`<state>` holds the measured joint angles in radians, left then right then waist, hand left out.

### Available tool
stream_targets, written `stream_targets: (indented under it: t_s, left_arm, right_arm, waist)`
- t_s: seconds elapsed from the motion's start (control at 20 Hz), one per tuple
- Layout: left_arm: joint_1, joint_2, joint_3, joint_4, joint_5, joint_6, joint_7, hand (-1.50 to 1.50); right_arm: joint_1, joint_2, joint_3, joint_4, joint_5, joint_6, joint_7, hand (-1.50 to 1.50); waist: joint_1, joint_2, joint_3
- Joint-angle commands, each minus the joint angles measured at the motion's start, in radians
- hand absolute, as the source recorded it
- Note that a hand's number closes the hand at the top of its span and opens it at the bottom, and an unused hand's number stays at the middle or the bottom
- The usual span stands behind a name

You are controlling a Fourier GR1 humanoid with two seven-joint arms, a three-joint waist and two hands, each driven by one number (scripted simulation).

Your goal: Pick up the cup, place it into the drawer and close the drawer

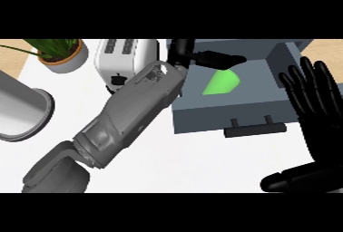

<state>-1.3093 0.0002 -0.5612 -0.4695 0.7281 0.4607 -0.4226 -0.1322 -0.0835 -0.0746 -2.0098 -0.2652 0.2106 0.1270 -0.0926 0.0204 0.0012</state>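
Note:
The bright green cup [222, 83] lies on its side inside the open grey drawer [231, 113]. The drawer's dark handle [255, 129] points toward me. My left forearm crosses the counter from the lower left, and my left hand [201, 56] hovers over the drawer's back left corner. Its fingers [226, 59] stretch out to the right just above the cup, apart from it. My right hand [313, 97] stands open at the right edge beside the drawer, fingers up, thumb low.
A white toaster [122, 58] stands just left of the drawer, partly behind my left forearm. A potted plant [61, 50] is at the back left. A large grey metal cylinder [20, 111] sits at the left edge.

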Motion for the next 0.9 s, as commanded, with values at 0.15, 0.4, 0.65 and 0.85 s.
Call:
stream_targets:
  t_s: [0.15,0.4,0.65,0.85]
  left_arm:
    - [0.024,0.000,0.043,-0.112,0.100,-0.026,-0.021,-1.50]
    - [0.100,0.089,0.116,-0.179,0.066,-0.079,-0.023,-1.50]
    - [0.239,0.167,0.139,-0.369,0.092,-0.031,0.038,-1.50]
    - [0.387,0.261,0.134,-0.535,0.081,-0.022,0.068,-1.50]
  right_arm:
    - [0.029,-0.037,-0.033,-0.058,-0.085,0.035,0.052,-1.50]
    - [0.049,-0.115,-0.042,-0.056,-0.063,0.118,0.042,1.50]
    - [0.086,-0.187,-0.046,-0.098,0.028,0.175,0.024,1.50]
    - [0.117,-0.182,0.015,-0.122,0.137,0.163,0.053,1.50]
  waist:
    - [0.051,-0.016,-0.001]
    - [0.095,-0.023,-0.001]
    - [0.122,-0.032,-0.002]
    - [0.125,-0.032,-0.002]
